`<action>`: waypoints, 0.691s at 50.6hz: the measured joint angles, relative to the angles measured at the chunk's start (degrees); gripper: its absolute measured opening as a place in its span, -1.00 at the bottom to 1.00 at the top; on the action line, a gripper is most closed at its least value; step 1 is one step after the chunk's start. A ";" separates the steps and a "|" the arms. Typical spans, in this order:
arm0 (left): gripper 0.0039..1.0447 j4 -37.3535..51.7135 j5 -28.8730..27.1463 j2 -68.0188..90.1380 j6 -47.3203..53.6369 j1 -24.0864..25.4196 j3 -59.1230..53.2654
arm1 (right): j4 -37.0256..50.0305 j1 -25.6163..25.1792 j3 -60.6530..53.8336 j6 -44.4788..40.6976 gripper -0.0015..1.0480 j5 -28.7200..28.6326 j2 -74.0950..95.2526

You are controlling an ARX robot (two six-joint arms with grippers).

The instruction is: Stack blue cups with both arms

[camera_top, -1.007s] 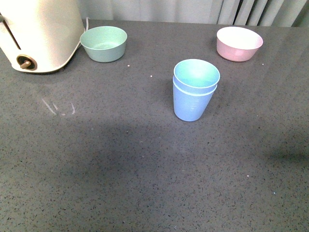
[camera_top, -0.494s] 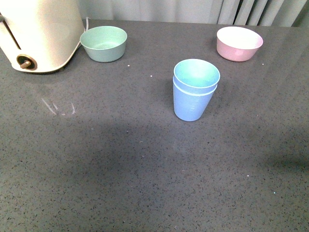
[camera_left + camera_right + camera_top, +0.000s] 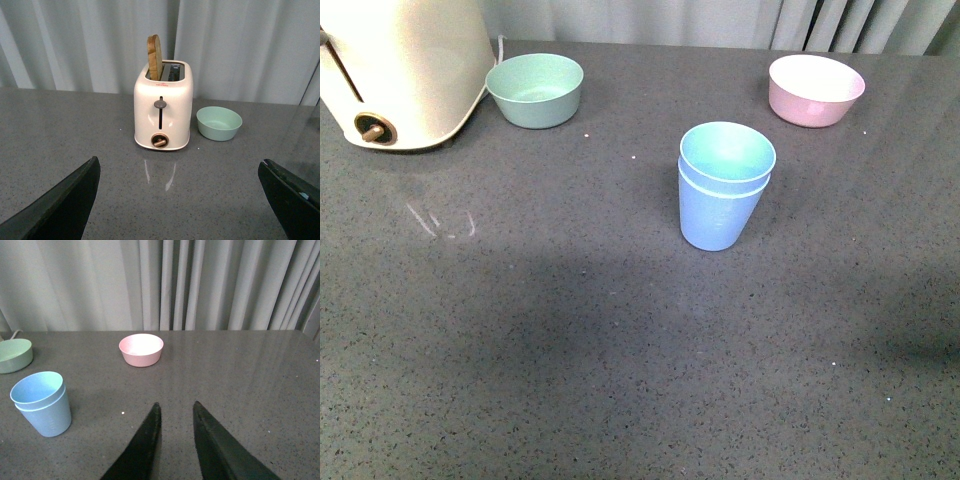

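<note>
Two blue cups (image 3: pixel 40 402) beside right gripper (image 3: pixel 176 412)

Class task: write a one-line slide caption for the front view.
Two blue cups nested upright mid-table, green bowl and pink bowl behind, toaster at far left.

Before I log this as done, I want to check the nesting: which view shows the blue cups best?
The front view: the blue cups stand mid-table, near and unblocked, one nested in the other with both rims visible. The right wrist view shows them a little larger, at the edge of the picture, still clearly nested. The left wrist view shows none of them.
</note>
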 joint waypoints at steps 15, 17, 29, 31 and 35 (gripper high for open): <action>0.84 0.00 0.00 0.00 0.00 0.00 -0.02 | 0.00 0.00 0.00 0.00 0.35 0.00 -0.02; 0.84 0.02 0.00 0.00 0.00 0.00 0.00 | 0.00 0.00 0.00 0.00 0.48 0.00 -0.02; 0.84 0.00 0.00 0.00 0.00 0.00 0.00 | 0.00 0.00 0.00 0.07 0.83 0.00 -0.02; 0.84 0.00 0.00 0.00 0.00 0.00 0.00 | 0.00 0.00 0.00 0.07 0.83 0.00 -0.02; 0.84 0.02 0.00 0.00 0.00 0.00 0.00 | 0.00 0.00 0.00 0.07 0.83 0.00 -0.02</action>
